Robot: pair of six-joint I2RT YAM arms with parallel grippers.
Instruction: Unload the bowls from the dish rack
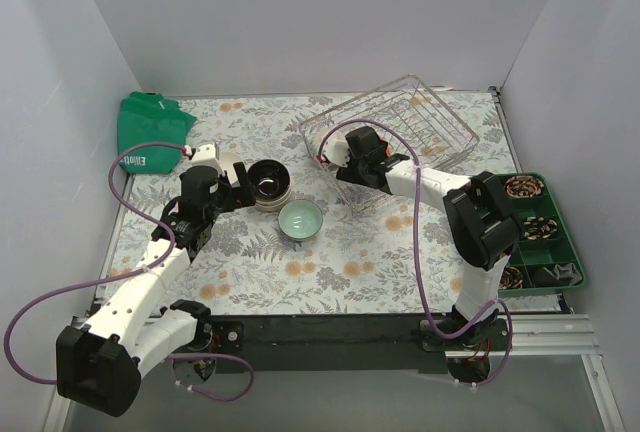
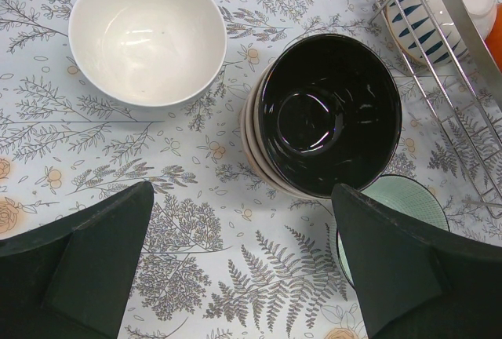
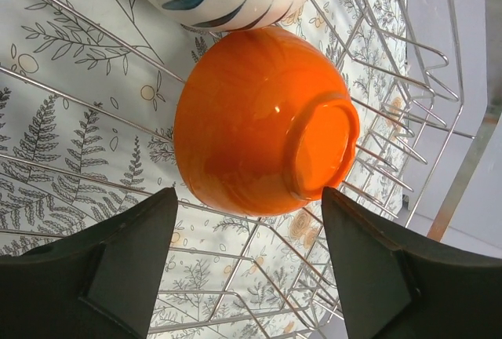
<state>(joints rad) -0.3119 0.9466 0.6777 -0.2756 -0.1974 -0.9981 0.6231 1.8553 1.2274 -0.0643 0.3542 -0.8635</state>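
Green bag far left, dark green trinket tray far right

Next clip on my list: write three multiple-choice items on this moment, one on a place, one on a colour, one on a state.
1. Where is the orange bowl? A on the tablecloth; B in the dish rack; C in the green tray.
2. What colour is the inside of the top bowl of the stack? A black; B white; C orange.
3. How is the left gripper? A shut on a bowl; B open, empty; C out of view.
Key: 1 B, rack wires run under it; 2 A, it shines black; 3 B, its jaws stand wide apart, gripping nothing.
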